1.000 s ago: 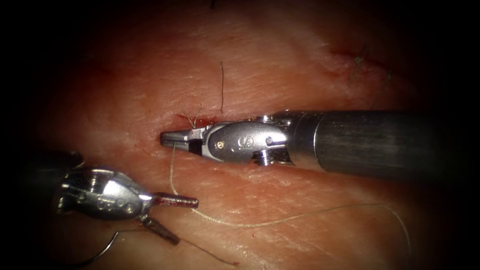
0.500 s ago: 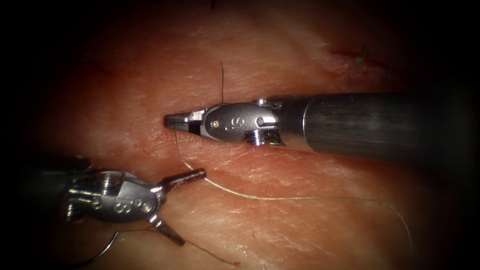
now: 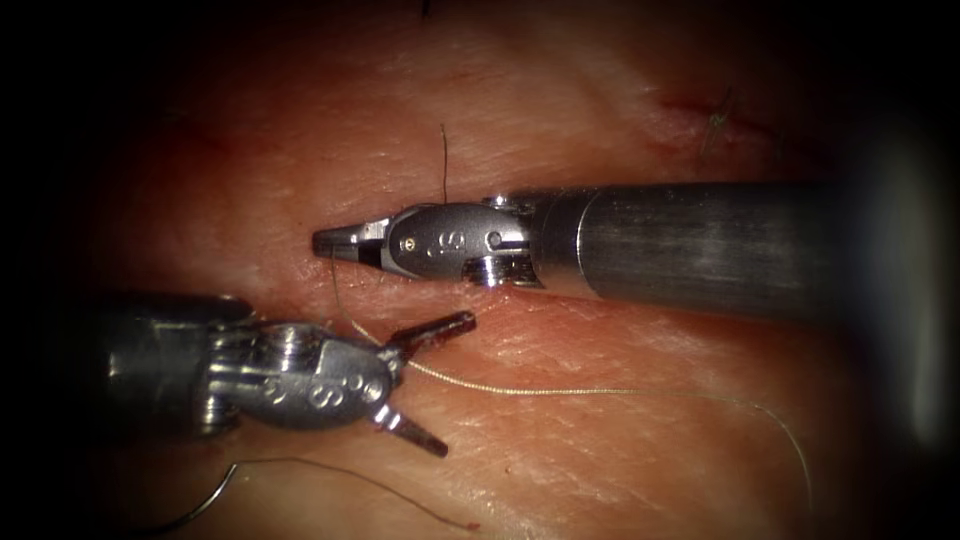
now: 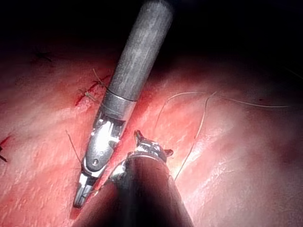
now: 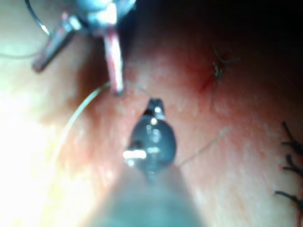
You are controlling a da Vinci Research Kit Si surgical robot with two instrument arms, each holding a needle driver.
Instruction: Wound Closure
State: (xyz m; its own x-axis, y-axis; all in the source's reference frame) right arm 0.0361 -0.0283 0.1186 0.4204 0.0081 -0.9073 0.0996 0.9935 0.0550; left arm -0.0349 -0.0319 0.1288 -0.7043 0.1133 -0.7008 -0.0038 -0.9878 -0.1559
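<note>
Right tool [image 3: 325, 243] first. In the endoscope view it comes in from 3 o'clock and its tip sits just left of centre. The jaws are pressed together on the pale thread [image 3: 560, 391]. From that pinch the thread drops toward 6 o'clock, passes between the jaws of the left tool [image 3: 457, 386], then runs off flat toward 4 o'clock over the tissue [image 3: 560, 120]. The left tool comes in from 8 o'clock with its jaws spread wide and holding nothing, one jaw pointing to 2 o'clock and the other to 5.

The needle [image 3: 200, 503] is a thin dark curve down at 7 o'clock. It lies on the tissue, well left of the cut, and neither tool has it. I can't tell whether its tip is in the tissue. The right tool's wrist covers most of the cut. A dark cut end of thread [image 3: 444, 160] stands up just above that wrist, toward 12 o'clock.

In the left wrist view, the right tool [image 4: 80, 198] has its jaws closed, tip down at the tissue. The left tool [image 4: 152, 144] is just beside it with its jaws apart. The thread [image 4: 199, 123] loops loose on the tissue past them. A stitched bit of the cut [image 4: 90, 94] shows next to the right tool's shaft.

In the right wrist view, the right tool [image 5: 154, 106] has its tip shut. The left tool [image 5: 78, 75] is wide open beyond it, with the thread [image 5: 71, 118] curving away from one jaw's tip. The needle [image 5: 35, 16] arcs behind the left tool.
</note>
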